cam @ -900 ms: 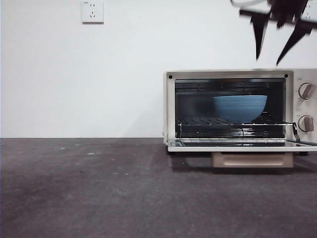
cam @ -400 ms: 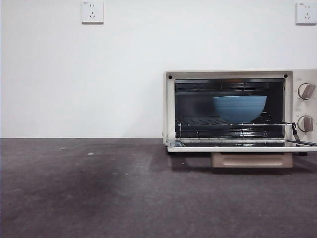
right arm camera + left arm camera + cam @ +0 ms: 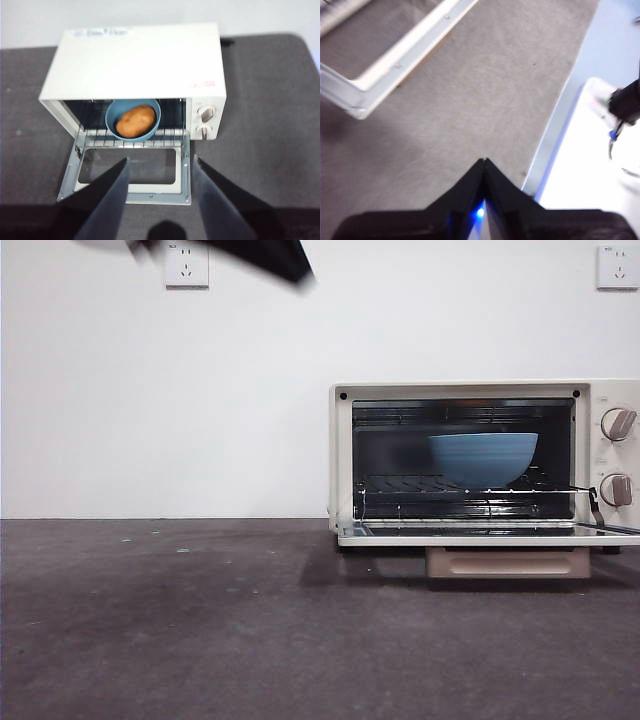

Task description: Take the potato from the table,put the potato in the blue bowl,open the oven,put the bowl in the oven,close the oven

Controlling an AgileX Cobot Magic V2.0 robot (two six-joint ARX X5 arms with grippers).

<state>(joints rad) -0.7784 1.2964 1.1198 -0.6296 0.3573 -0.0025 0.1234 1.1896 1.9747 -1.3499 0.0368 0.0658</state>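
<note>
Left gripper (image 3: 484,162): jaws together, above bare bench (image 3: 485,90), beside corner of lowered oven door (image 3: 395,55). Oven (image 3: 480,455): cream-white, door down flat, blue bowl (image 3: 484,458) on wire rack inside. Potato (image 3: 136,121): orange-brown, lumpy, lying in bowl. Right gripper (image 3: 159,172): jaws apart, high above door, well clear of bowl.

A cream-white metal toaster oven (image 3: 485,460) with dark glass door (image 3: 131,176) and beige bar handle (image 3: 508,562) holds a faintly ridged matte blue bowl (image 3: 483,458) around an orange-brown potato (image 3: 135,120). The dark grey table (image 3: 200,620) shows pale specks.
</note>
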